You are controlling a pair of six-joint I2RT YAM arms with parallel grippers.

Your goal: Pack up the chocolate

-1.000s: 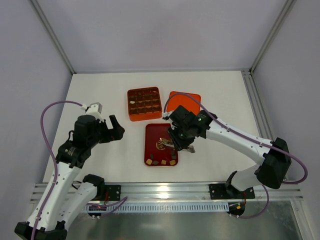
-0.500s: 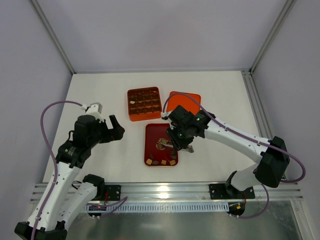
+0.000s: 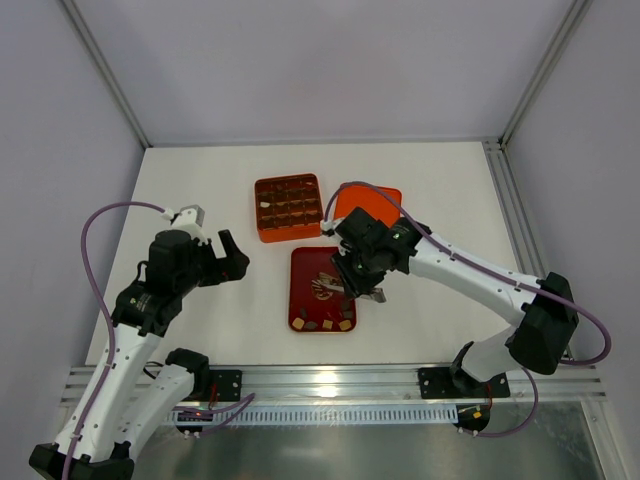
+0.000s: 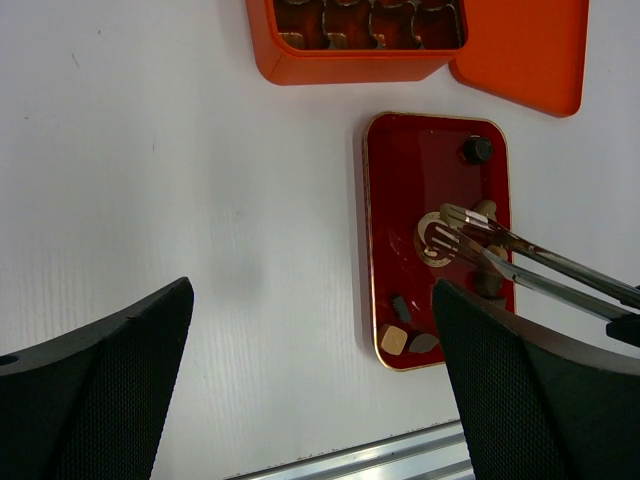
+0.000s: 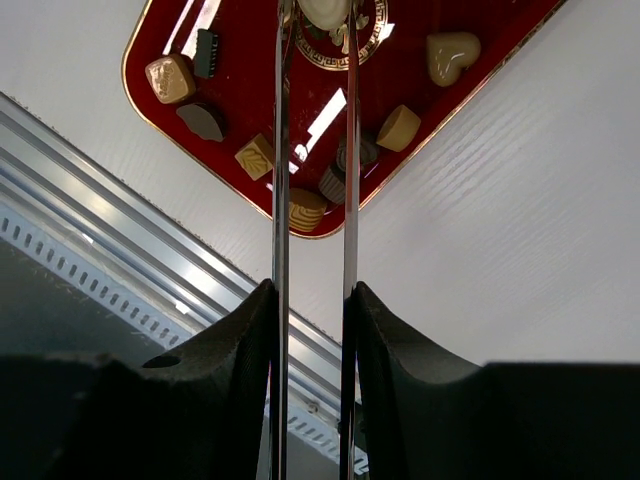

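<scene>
My right gripper [image 5: 313, 300] is shut on a pair of metal tongs [image 5: 281, 150], whose blades reach out over the dark red tray [image 5: 250, 90]. A cream-white chocolate [image 5: 322, 12] sits between the tong tips above the tray's gold emblem; I cannot tell if it is lifted. More chocolate lies on the tray: a cream heart [image 5: 450, 55], tan pieces [image 5: 168, 78] and dark pieces [image 5: 203, 120]. The left gripper [image 4: 315, 400] hangs open over bare table, left of the tray [image 4: 390, 200]. In the top view the right gripper [image 3: 362, 285] is over the tray's right side.
An orange box with grid compartments [image 3: 288, 207] stands behind the tray, holding several pieces. Its orange lid [image 3: 370, 197] lies to its right. An aluminium rail [image 3: 330, 380] runs along the table's near edge. Frame posts stand at the back corners.
The right arm has shifted slightly left and away from the near edge with the tongs. The left arm has not moved.
</scene>
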